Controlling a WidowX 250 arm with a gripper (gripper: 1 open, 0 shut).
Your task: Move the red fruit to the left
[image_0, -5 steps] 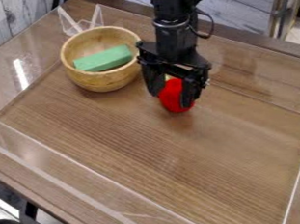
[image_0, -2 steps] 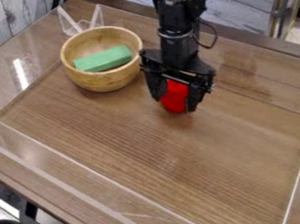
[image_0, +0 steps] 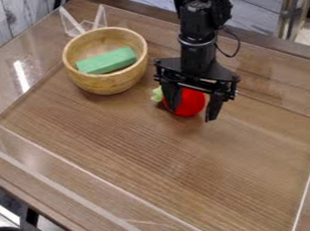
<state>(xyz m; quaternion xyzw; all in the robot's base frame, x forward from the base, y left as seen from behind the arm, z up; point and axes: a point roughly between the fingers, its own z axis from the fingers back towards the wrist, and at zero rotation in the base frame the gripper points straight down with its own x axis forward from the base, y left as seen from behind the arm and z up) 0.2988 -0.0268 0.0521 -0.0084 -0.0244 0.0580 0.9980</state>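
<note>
The red fruit (image_0: 186, 102) lies on the wooden table, right of the bowl, its pale green leafy tip (image_0: 159, 93) pointing left. My gripper (image_0: 190, 103) hangs straight above it, open, with one black finger (image_0: 164, 97) on the fruit's left and the other finger (image_0: 217, 105) on its right. The jaws straddle the fruit without squeezing it. The black arm rises from the gripper to the top edge of the view.
A wooden bowl (image_0: 85, 80) holding a flat green block (image_0: 107, 62) stands at the back left. Clear plastic walls (image_0: 27, 156) edge the table on the left and front. A table leg and light grey floor show behind the back edge.
The gripper has shifted to the right and slightly forward. The fruit now lies between the fingers with its leafy tip showing at the left.
</note>
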